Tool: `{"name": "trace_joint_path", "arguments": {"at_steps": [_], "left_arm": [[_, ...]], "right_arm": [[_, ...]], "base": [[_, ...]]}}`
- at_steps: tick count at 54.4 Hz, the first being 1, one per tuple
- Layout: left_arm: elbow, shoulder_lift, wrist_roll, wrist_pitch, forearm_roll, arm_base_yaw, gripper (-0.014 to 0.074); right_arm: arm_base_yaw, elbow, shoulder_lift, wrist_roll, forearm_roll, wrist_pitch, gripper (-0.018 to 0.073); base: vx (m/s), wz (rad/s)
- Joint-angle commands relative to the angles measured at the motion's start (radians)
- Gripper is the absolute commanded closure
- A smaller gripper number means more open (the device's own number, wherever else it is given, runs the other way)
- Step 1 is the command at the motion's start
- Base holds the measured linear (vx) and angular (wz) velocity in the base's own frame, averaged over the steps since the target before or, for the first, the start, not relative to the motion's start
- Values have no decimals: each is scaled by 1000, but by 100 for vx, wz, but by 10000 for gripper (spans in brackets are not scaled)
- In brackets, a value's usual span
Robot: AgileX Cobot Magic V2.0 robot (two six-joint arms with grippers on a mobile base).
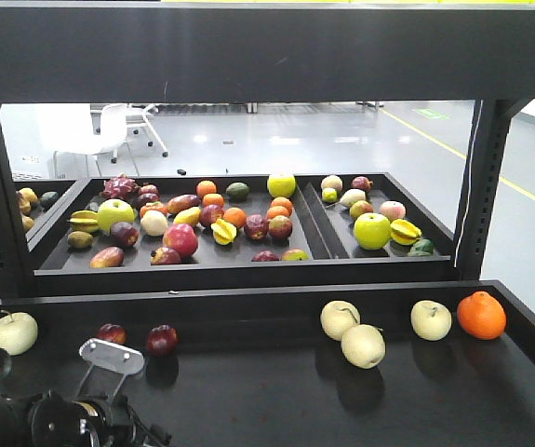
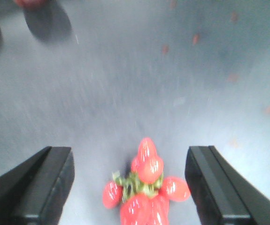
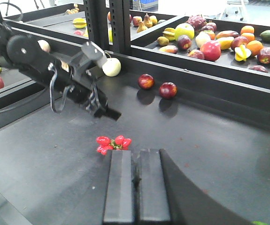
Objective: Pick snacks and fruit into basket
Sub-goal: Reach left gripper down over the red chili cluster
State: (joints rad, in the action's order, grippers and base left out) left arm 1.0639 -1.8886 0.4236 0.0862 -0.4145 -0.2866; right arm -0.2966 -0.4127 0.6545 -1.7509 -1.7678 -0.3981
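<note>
Cluster of glossy red ovals (image 2: 146,187), green stem at centre, lying on dark shelf floor (image 2: 125,84). Long axis runs away from the left wrist camera, narrow tip farthest. Left gripper (image 2: 130,157) spread wide, one finger on each side, not touching. Only the right wrist view shows the right gripper (image 3: 135,161), pressed together near the cluster. The front view does not show the cluster.
</note>
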Motion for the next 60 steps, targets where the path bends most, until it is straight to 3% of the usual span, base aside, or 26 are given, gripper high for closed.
{"name": "trace_joint_path", "arguments": {"at_steps": [1,11,60], "left_arm": [[32,25,-9,-25,-35,-1,-4],[32,-23,-9,-17,-111,-1,3],[32,-115,-6,-52,-110,-1,3]], "right_arm": [[3,-28,-3,8,-14,16,568],[3,-28,-3,8,-14,16,568],[3,-28,-3,8,-14,16,568]], "base": [[0,0],[0,0],[0,0]]}}
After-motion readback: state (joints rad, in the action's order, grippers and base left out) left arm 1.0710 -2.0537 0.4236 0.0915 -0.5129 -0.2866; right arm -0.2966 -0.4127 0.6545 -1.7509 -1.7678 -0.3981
